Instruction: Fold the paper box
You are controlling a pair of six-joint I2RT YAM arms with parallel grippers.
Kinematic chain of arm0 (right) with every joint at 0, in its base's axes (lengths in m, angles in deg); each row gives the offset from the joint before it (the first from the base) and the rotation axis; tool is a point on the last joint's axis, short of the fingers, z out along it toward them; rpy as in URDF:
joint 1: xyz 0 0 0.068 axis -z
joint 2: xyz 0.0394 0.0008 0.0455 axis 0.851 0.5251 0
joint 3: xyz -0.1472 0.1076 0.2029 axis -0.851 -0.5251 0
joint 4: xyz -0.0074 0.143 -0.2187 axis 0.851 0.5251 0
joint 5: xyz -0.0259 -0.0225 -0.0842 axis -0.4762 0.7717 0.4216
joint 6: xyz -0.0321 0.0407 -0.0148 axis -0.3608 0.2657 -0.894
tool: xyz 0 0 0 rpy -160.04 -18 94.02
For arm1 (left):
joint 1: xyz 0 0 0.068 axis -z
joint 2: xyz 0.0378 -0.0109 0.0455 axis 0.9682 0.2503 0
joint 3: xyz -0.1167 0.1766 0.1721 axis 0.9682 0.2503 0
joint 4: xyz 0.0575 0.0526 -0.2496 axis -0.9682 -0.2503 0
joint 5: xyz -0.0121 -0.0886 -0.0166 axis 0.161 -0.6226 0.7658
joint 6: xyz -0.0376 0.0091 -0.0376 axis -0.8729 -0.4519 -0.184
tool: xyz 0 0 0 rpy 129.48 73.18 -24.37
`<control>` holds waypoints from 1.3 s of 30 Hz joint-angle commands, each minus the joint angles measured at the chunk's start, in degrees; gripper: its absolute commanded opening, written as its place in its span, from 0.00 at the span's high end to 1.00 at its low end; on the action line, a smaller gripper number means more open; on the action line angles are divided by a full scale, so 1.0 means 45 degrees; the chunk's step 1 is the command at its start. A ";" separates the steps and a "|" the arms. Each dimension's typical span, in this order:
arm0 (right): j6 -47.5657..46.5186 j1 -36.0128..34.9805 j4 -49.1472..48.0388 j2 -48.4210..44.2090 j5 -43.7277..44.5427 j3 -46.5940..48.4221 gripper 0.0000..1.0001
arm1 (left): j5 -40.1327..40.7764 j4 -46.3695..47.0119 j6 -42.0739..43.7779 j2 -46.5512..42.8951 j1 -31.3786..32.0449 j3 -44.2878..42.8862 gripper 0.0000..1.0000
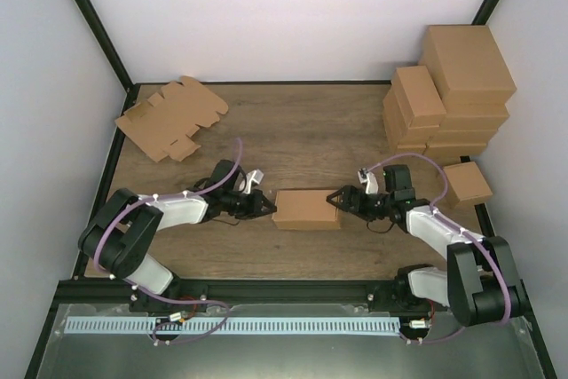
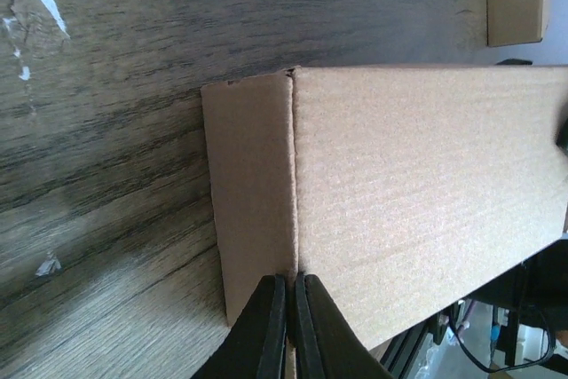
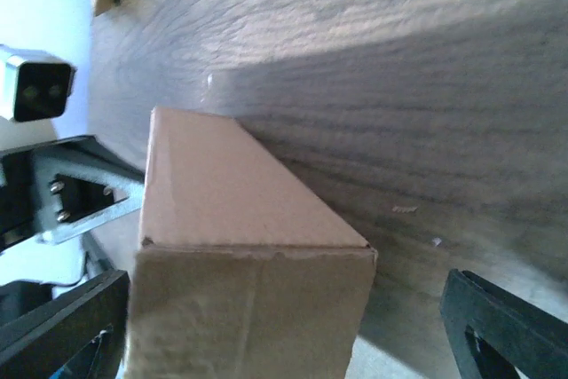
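Observation:
The paper box (image 1: 307, 209) lies closed up as a small brown block in the middle of the table. My left gripper (image 1: 266, 208) is shut, its tips (image 2: 291, 283) pressed against the edge where the box's end flap (image 2: 248, 193) meets the top panel (image 2: 426, 193). Nothing is clearly held between those fingers. My right gripper (image 1: 337, 201) is open at the box's other end. In the right wrist view its two fingers (image 3: 506, 330) stand wide on either side of the box's end face (image 3: 248, 317), the right gripper (image 3: 284, 335) straddling it without touching.
A pile of flat notched cardboard blanks (image 1: 171, 117) lies at the back left. Stacked brown cartons (image 1: 453, 95) fill the back right corner, with one smaller carton (image 1: 468, 184) beside my right arm. The black frame rail (image 1: 293, 288) runs along the near edge.

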 commanded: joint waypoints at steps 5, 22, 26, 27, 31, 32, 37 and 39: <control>0.1335 0.0464 -0.1282 -0.0729 -0.3964 -0.0980 0.04 | 0.0574 -0.0550 0.0098 0.0122 -0.0067 0.0681 0.96; 0.2053 0.0464 -0.0780 -0.1144 -0.4500 -0.0639 0.23 | 0.0293 -0.0882 0.0356 -0.0489 -0.0034 0.0318 0.96; 0.1920 0.0461 -0.0759 -0.0876 -0.4505 -0.0533 0.23 | 0.0249 -0.1045 0.0458 -0.0523 -0.0009 0.0212 0.96; 0.1908 0.0463 -0.0778 -0.0850 -0.4522 -0.0504 0.26 | 0.0216 -0.1045 0.0445 -0.0535 0.0000 0.0212 0.95; 0.1965 0.0469 -0.0805 -0.0864 -0.4489 -0.0465 0.43 | 0.0099 -0.1016 0.0394 -0.0611 0.0035 0.0174 0.92; 0.2001 0.0464 -0.0808 -0.0890 -0.4467 -0.0446 0.47 | 0.0039 -0.1007 0.0373 -0.0670 0.0030 0.0151 0.90; 0.2256 0.0469 -0.0708 -0.1202 -0.3983 -0.0213 0.52 | 0.0360 -0.1960 0.0725 -0.1481 0.0040 -0.0580 0.61; 0.2436 0.0469 -0.0638 -0.1372 -0.3692 -0.0017 0.52 | 0.0826 -0.2842 0.1026 -0.2164 0.0023 -0.1136 0.50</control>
